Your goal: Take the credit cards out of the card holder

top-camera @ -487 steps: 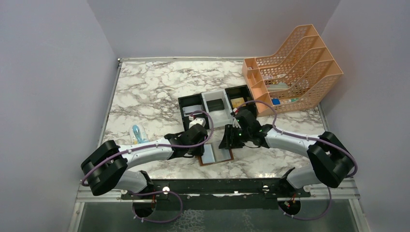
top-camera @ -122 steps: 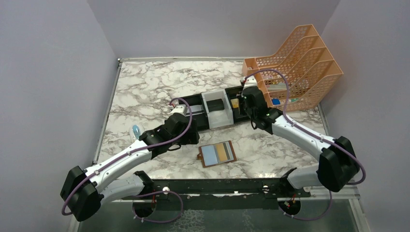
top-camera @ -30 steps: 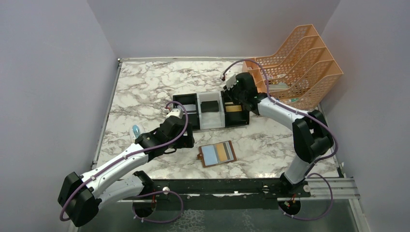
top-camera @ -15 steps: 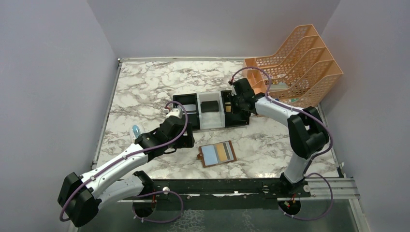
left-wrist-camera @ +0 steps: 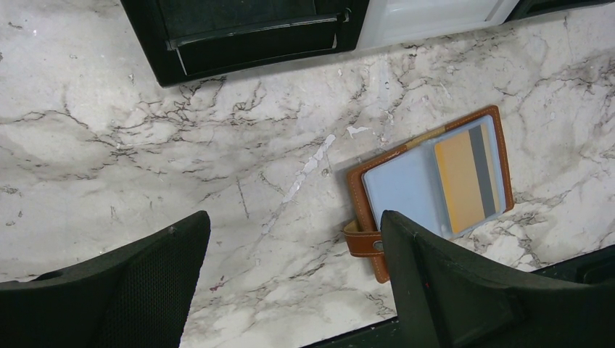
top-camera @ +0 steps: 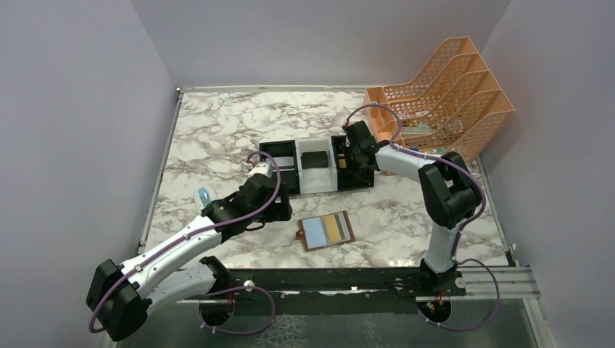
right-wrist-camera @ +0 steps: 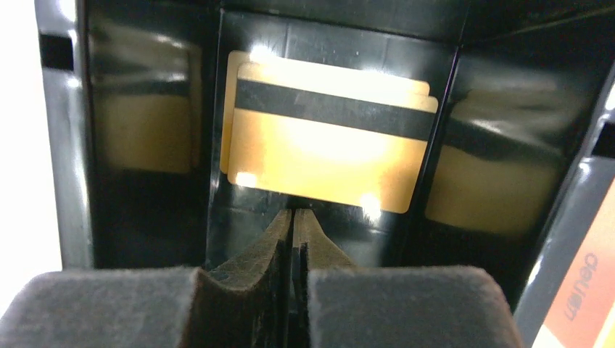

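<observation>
Status: roughly halfway, judging by card count.

Done: two gold-tan plastic cards point(right-wrist-camera: 326, 145) lie stacked, stripe up, on the floor of the right black compartment of the black-and-white three-compartment tray point(left-wrist-camera: 156, 54). The right gripper point(right-wrist-camera: 292, 217) sits low in that compartment, just near of the stack. Its fingers are pressed together with nothing between them, so that drop reads as finished.

Left: the brown leather bifold card holder point(left-wrist-camera: 428, 192) lies open and flat on the marble tabletop point(left-wrist-camera: 145, 145), near of the tray, snap tab out to one side. One pale blue pocket is bare. The other holds a gold-tan card point(left-wrist-camera: 458, 180) with a dark grey stripe on it. So at least one to pull; can't tell if more are tucked underneath.

The left gripper point(left-wrist-camera: 290, 225) hovers over bare marble beside the holder, spread wide, empty, not touching it.

Middle white compartment holds a small black block point(top-camera: 316, 159); not ours.

Next, in my view: pin the holder, pinch a card edge and slide it out.
</observation>
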Available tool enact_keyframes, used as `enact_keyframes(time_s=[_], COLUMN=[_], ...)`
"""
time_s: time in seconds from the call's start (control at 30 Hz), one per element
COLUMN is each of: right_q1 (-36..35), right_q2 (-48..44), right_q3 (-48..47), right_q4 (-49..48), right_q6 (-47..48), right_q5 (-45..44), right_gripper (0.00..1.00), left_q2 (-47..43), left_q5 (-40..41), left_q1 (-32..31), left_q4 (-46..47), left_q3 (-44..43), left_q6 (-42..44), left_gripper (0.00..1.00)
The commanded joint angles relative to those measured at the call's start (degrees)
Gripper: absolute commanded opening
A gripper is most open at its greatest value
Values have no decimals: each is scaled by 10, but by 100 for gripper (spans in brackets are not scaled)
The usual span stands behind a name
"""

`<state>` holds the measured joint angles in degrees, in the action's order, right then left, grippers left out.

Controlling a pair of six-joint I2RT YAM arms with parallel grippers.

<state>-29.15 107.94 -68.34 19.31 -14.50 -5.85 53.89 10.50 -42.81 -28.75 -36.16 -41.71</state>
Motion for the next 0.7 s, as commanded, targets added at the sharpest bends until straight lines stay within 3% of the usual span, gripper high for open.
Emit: enact_keyframes(time_s=[0.0, 0.67], right_q1=[0, -1], right_q2=[32, 37], right_q3=[-15, -13], right_q4=[-29, -65], right_q6=[-9, -3], right_q5=[-30, -69], right_gripper=[6, 11], left_q2=[-4, 8], left_q5=[-3, -11], left_q1=[3, 4], left_q4=[12, 18], left_q3=[-4, -1], left_q6=[-6, -8], left_gripper=[90, 90])
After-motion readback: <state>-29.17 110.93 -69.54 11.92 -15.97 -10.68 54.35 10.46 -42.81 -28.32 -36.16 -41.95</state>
